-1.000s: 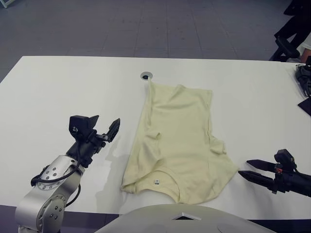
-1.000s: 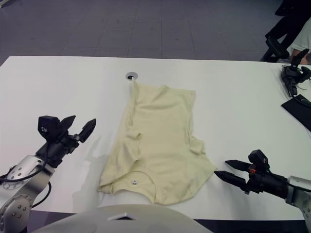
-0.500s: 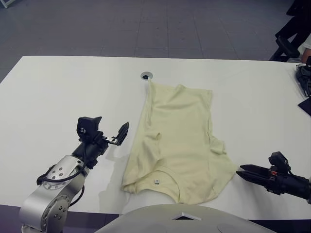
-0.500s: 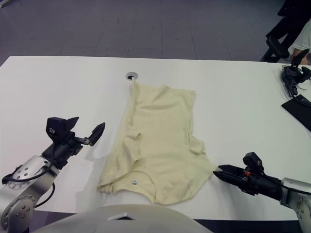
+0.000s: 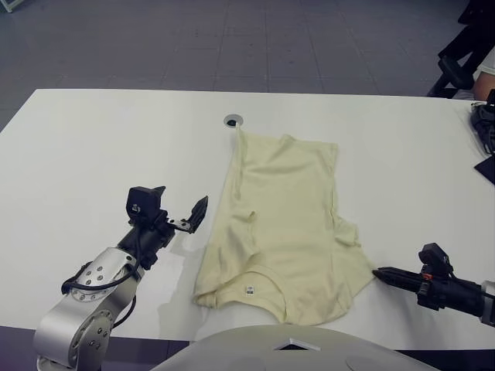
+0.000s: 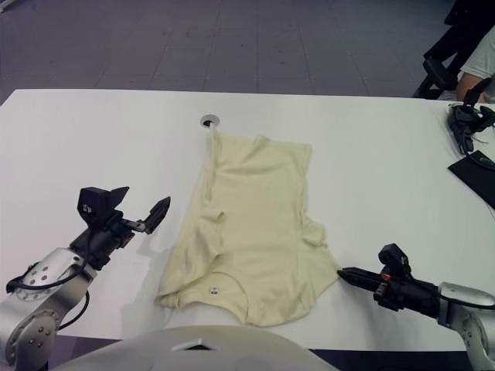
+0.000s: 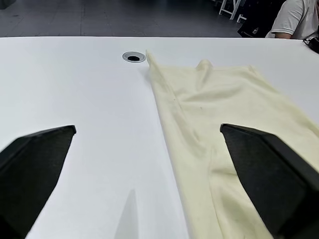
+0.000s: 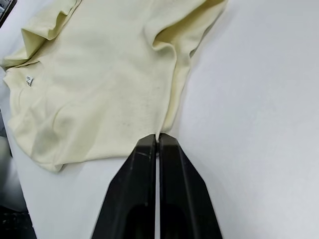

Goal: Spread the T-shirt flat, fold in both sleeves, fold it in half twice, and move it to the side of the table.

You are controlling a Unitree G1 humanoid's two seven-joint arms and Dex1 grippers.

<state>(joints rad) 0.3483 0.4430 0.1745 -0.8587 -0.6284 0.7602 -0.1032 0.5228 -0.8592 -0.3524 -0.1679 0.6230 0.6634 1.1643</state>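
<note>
- The white table [image 5: 93, 131] carries the T-shirt [image 5: 282, 216] at its middle, rumpled, collar near.
- Soft, light cloth, likely to bunch when dragged; best pinched at edges or corners.
- Left pincer [image 5: 182, 199], fingers apart, hovers just left of it.
- Right pincer [image 6: 342, 272], fingers together, tips at its near right edge; possibly nipping cloth.

1. Grommet [image 5: 233, 120]: round, metal rim, dark centre; upper centre of frame.
2. Floor [image 5: 232, 39]: grey tiles, across the top of frame.
3. Black gear [image 6: 466, 120]: tangled cables and dark parts, right edge of frame, upper half; exact kind unclear.
4. Black flat item [image 6: 476, 174]: right edge, just below the gear, cut off by the frame.
5. Chair [image 6: 437, 73]: black, upper right corner, only partly seen.
</note>
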